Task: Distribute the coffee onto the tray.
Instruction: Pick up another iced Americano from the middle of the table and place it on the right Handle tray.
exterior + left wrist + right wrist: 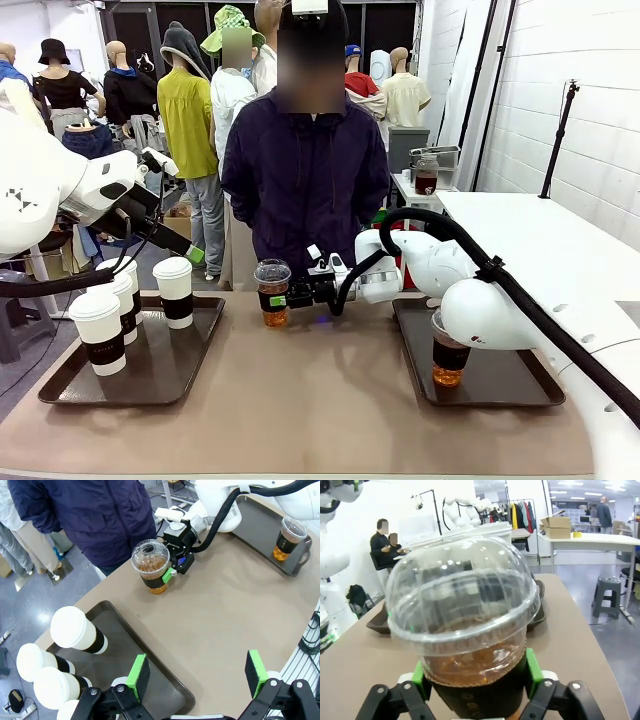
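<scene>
two trays sit on the brown tabletop, one at each side. the left tray carries white lidded paper cups with dark sleeves, standing upright and close together. the right tray holds one clear dome-lidded cup of brown coffee, upright, partly behind the right arm's white body.

a second clear dome-lidded cup stands on the bare tabletop between the trays, near the far edge, in front of a person in a dark jacket. the right gripper reaches across to it from the right. in the right wrist view its green-padded fingers sit on either side of the cup's dark sleeve, right against it; whether they are pressing firmly enough to grip i cannot tell. the left wrist view shows the same: a green pad beside the sleeve, cup upright on the table.

the left gripper hangs above the far inner part of the left tray, its fingers spread wide with nothing between them.
</scene>
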Controlling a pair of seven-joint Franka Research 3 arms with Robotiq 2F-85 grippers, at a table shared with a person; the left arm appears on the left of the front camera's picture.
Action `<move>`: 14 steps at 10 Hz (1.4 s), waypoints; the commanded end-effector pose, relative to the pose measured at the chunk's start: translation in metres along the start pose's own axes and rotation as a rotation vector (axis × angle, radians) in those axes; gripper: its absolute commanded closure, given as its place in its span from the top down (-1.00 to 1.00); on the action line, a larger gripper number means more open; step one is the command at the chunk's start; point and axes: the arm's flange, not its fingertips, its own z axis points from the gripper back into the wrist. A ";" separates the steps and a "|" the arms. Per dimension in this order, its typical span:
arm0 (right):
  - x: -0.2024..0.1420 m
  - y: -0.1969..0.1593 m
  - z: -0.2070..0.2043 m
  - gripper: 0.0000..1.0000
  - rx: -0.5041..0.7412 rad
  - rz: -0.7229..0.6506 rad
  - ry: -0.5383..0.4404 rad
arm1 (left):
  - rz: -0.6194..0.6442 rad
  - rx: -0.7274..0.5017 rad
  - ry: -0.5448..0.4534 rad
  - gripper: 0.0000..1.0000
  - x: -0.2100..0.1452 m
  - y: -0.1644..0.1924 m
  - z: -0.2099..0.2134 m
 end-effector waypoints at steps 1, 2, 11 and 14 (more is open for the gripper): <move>0.004 -0.015 -0.002 0.30 0.038 -0.011 0.008 | 0.003 -0.008 -0.003 1.00 -0.001 0.002 0.000; 0.005 -0.015 -0.002 0.30 0.041 -0.014 0.007 | 0.003 -0.008 -0.003 1.00 -0.001 0.002 0.000; 0.075 0.021 0.031 0.30 0.100 -0.061 -0.006 | 0.003 -0.008 -0.003 1.00 -0.001 0.002 0.000; 0.094 0.062 0.062 0.30 0.061 -0.027 0.061 | 0.003 -0.008 -0.003 1.00 -0.001 0.002 0.000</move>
